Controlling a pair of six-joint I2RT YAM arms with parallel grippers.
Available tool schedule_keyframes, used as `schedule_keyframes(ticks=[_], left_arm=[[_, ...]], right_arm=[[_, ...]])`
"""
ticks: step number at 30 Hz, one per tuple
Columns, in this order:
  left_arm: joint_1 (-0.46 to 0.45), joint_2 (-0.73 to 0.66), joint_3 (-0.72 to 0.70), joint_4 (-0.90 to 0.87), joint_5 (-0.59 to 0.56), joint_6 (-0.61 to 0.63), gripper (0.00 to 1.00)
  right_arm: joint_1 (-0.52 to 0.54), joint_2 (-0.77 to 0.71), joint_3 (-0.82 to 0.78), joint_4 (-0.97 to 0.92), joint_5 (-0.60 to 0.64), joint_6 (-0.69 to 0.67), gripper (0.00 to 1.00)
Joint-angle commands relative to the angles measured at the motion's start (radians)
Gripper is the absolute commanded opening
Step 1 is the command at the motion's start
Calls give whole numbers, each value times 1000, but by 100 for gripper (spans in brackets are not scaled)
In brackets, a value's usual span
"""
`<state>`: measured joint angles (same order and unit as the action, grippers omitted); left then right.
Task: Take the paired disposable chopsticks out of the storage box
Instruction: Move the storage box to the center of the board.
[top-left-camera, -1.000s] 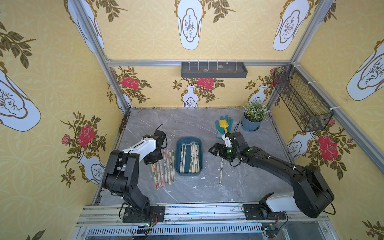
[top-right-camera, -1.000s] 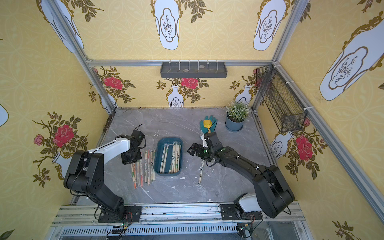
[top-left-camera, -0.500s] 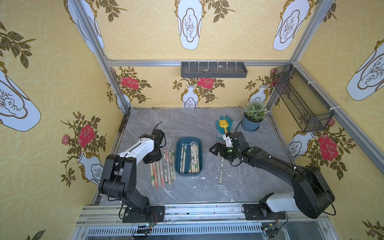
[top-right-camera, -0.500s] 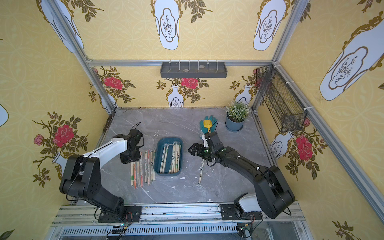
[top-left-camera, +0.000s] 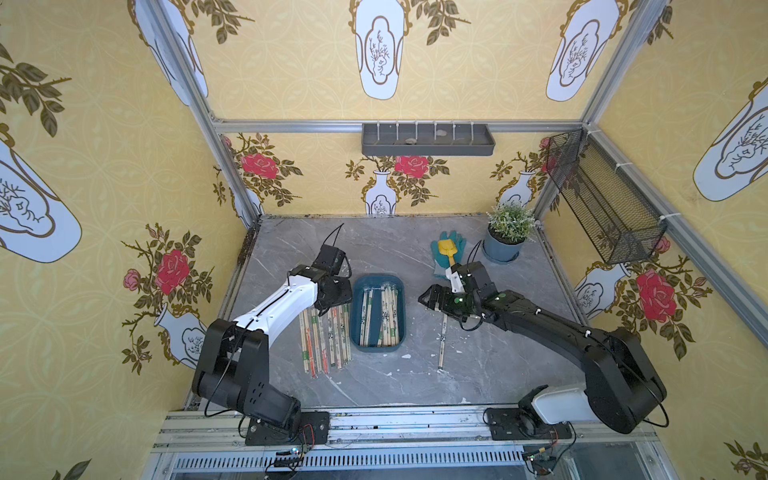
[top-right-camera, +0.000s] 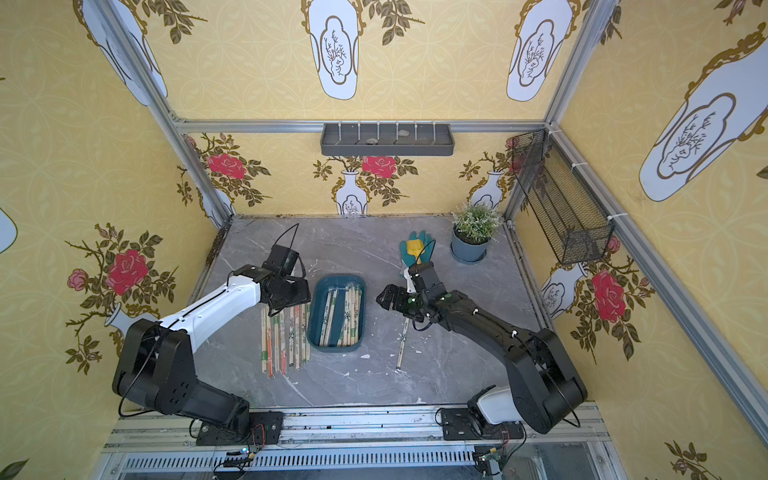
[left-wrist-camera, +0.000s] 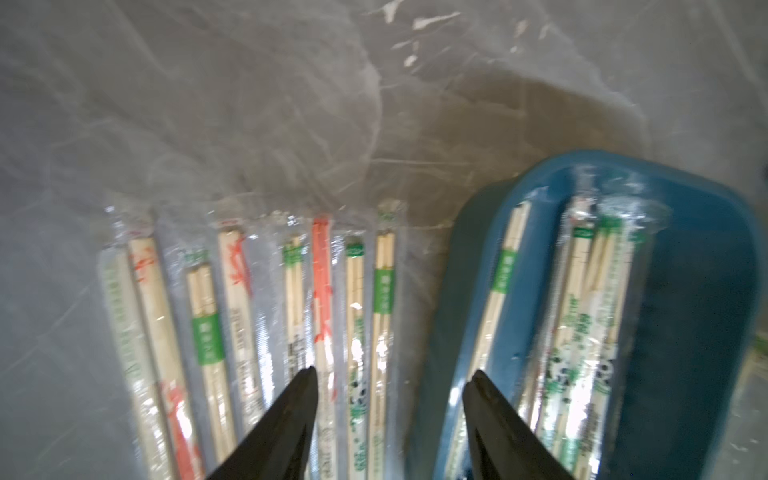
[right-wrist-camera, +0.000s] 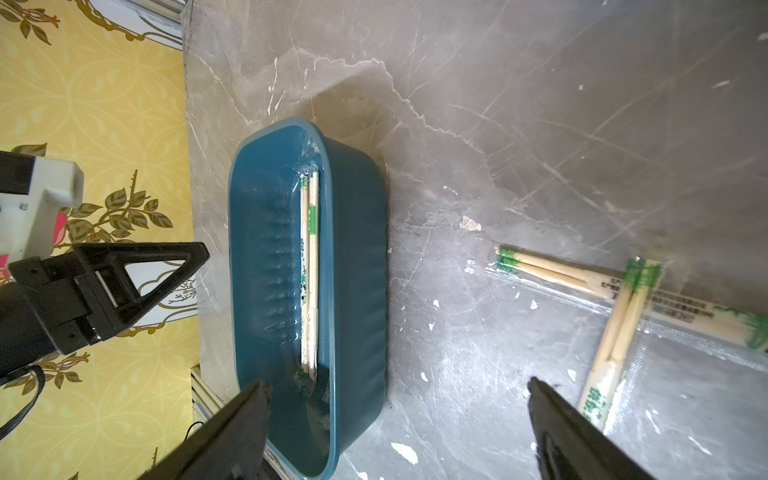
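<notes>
Teal storage box (top-left-camera: 354, 320) is holding several paired disposable chopsticks (top-left-camera: 388, 311); left gripper (left-wrist-camera: 392, 374) is hovering half-open, empty; right gripper (right-wrist-camera: 399, 382) is hanging wide open, empty.

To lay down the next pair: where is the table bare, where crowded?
Bare: behind the storage box up to the back wall, and in front of it toward the rail. Crowded: the chopstick row under the left gripper.

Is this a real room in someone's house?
Probably not. It looks like a small robot practice booth: flowery wallpaper panels held in a metal frame, two robot arms bolted to a rail, and one grey tabletop with a potted plant.
</notes>
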<state>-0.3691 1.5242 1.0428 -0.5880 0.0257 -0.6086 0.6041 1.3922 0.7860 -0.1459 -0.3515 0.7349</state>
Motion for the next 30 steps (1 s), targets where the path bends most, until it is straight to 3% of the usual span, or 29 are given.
schedule_keyframes(ticks=[1, 9, 24, 27, 30], left_arm=[[-13, 6, -24, 141, 145, -40, 63], [-62, 103, -17, 195, 196, -95, 64], [-252, 211, 90, 296, 255, -211, 64], [-263, 228, 134, 259, 238, -205, 64], [-263, 237, 195, 141, 141, -175, 64]], right_arm=[[-1, -8, 5, -18, 25, 5, 97], [-13, -7, 31, -51, 33, 1, 98], [-57, -41, 35, -95, 41, -11, 98], [-74, -57, 29, -105, 41, -10, 98], [-84, -73, 24, -113, 41, -11, 98]])
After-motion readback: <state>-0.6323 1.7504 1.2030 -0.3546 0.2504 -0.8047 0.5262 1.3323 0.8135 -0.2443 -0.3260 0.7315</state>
